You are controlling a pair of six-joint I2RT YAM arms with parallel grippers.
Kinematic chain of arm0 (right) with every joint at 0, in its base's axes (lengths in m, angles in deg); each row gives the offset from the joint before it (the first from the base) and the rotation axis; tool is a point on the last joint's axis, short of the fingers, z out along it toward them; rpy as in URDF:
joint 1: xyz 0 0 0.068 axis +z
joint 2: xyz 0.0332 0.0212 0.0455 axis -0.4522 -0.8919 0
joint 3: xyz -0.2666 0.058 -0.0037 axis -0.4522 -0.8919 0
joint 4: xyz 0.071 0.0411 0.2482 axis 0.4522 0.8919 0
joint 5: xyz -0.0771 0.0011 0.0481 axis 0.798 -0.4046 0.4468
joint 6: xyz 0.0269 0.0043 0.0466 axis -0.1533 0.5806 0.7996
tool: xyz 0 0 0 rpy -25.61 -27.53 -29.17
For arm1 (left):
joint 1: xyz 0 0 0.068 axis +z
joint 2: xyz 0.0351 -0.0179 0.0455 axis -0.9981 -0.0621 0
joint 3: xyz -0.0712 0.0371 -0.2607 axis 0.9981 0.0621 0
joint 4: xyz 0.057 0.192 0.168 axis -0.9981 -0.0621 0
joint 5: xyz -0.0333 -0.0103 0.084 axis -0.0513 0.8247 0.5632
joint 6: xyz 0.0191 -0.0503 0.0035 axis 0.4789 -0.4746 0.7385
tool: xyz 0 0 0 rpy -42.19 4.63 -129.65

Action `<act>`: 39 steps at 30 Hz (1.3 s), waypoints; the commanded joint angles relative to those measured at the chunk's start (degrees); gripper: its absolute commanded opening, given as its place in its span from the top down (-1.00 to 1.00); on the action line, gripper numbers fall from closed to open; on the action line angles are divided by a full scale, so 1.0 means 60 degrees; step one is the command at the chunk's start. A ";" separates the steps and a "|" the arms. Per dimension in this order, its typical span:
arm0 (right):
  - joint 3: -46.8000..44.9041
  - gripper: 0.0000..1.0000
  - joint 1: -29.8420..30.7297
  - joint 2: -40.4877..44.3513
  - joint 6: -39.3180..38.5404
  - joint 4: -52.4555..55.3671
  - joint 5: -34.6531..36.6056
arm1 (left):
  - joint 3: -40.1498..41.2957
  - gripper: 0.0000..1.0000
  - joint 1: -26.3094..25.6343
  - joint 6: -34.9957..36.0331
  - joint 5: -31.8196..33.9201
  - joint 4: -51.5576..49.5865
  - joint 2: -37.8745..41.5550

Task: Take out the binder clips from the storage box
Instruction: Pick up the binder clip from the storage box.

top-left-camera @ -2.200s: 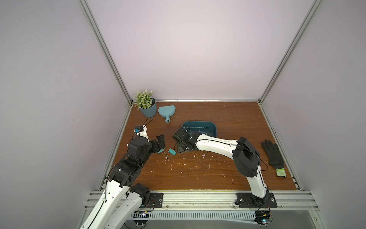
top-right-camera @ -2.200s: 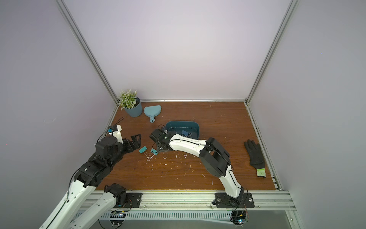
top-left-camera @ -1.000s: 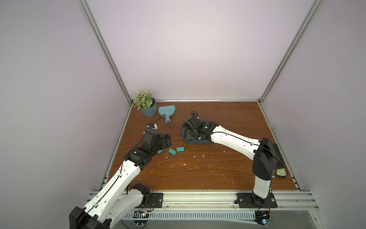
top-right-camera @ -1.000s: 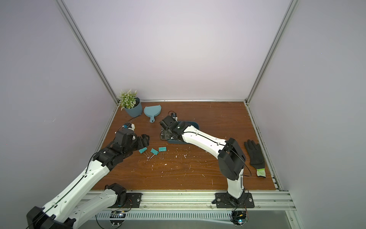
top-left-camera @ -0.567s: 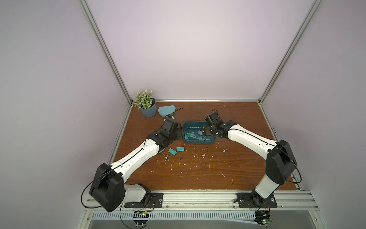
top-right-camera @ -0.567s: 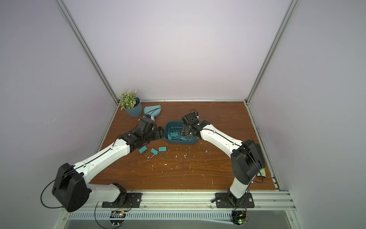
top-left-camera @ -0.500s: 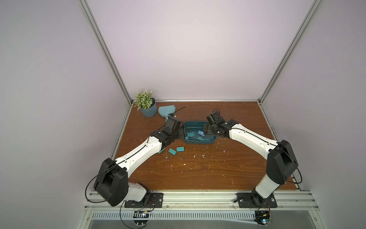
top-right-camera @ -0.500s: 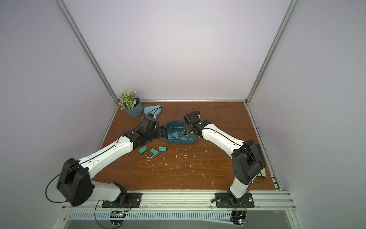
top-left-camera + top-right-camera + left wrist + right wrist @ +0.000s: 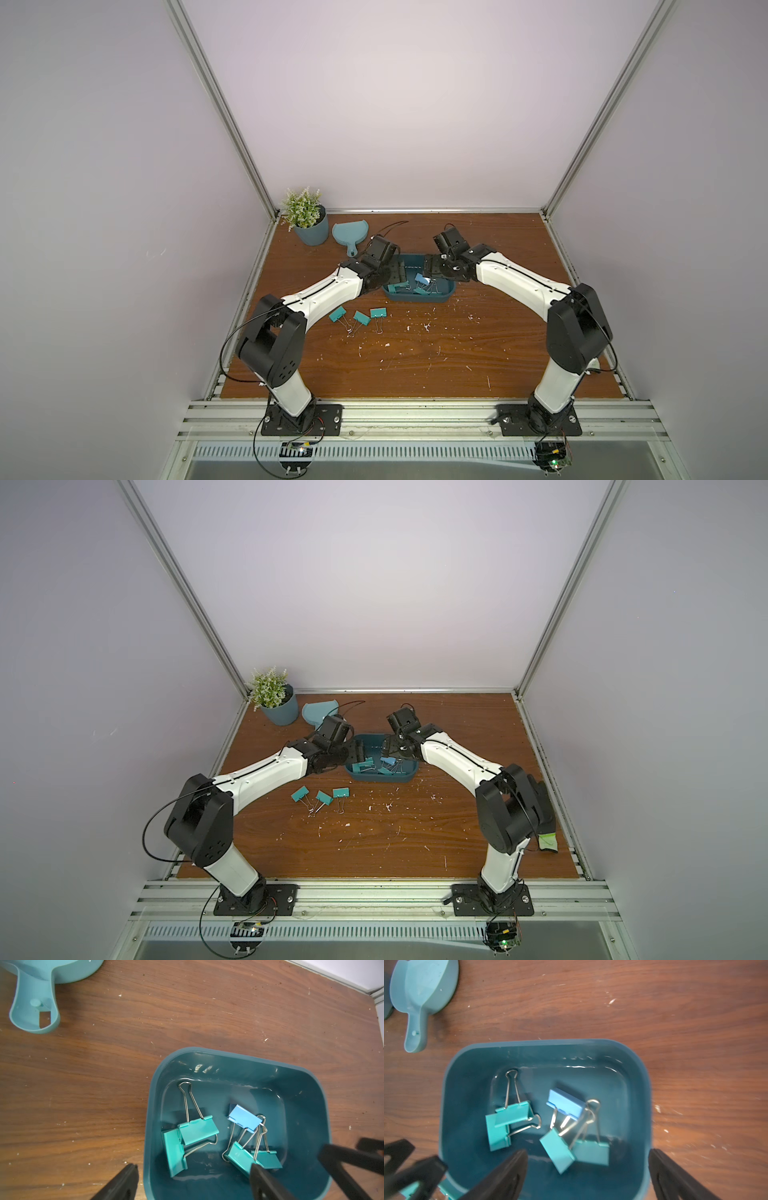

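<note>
The dark teal storage box (image 9: 417,300) (image 9: 380,777) sits mid-table. Inside lie several binder clips: teal ones (image 9: 198,1130) (image 9: 510,1114) and a light blue one (image 9: 244,1119) (image 9: 565,1105). Three teal binder clips (image 9: 361,318) (image 9: 323,798) lie on the wood in front of the box. My left gripper (image 9: 395,274) (image 9: 193,1167) is open and straddles the box's left wall, with nothing held. My right gripper (image 9: 432,270) (image 9: 588,1153) is open over the right end, above two overlapping teal clips (image 9: 591,1154), also empty.
A potted plant (image 9: 311,235) and a light-teal dustpan (image 9: 351,232) stand at the back left. A black glove with a green cuff (image 9: 547,840) lies at the right edge, behind my right arm. White crumbs dot the wood.
Both grippers have moved from beside the loose clips on the table to above the box, the right arm swinging right. Over the last half second they kept moving.
</note>
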 commanded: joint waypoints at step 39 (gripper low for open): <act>0.3592 -0.24 0.0137 -0.3982 0.1396 0.1544 0.0359 | 0.0550 -1.00 0.0478 0.0604 0.0484 -0.0178 0.1536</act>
